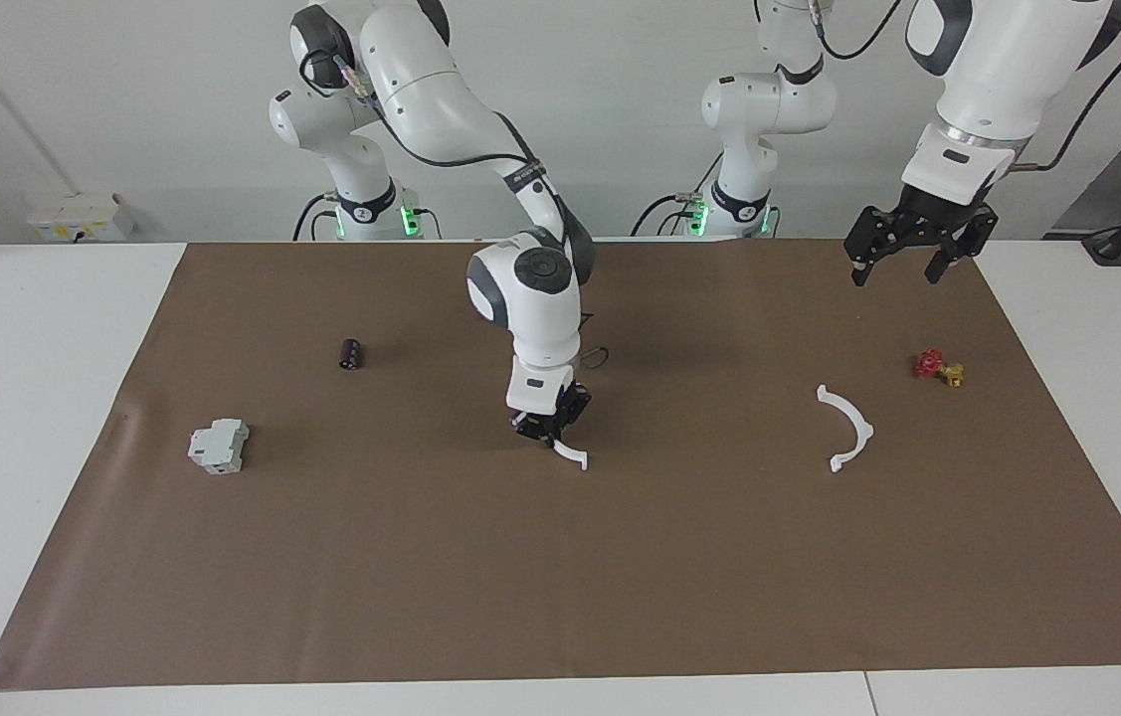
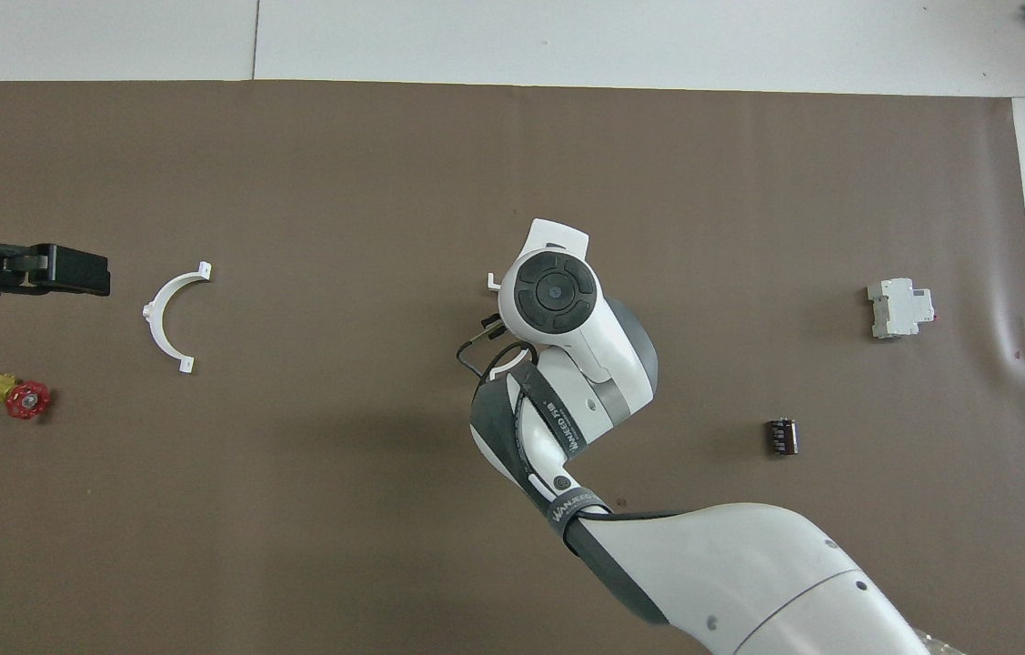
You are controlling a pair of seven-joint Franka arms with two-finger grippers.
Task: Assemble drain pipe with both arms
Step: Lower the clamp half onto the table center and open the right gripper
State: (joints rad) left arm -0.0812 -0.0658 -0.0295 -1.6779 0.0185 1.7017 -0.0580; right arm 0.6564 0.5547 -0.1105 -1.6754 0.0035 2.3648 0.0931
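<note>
The right gripper (image 1: pixel 550 435) is down at the middle of the brown mat (image 1: pixel 421 557), fingers clamped on one white half-ring (image 1: pixel 572 454), whose free end pokes out beneath it. The other half-ring (image 1: pixel 848 428) lies untouched toward the left arm's end, near a red-and-yellow valve (image 1: pixel 938 368). The left gripper (image 1: pixel 903 261) hangs high over the mat, fingers apart, waiting. So I'd judge one piece secured; picking up its mate and joining them remain. The right arm's band (image 2: pixel 567 428) carries lettering I can't read with certainty.
</note>
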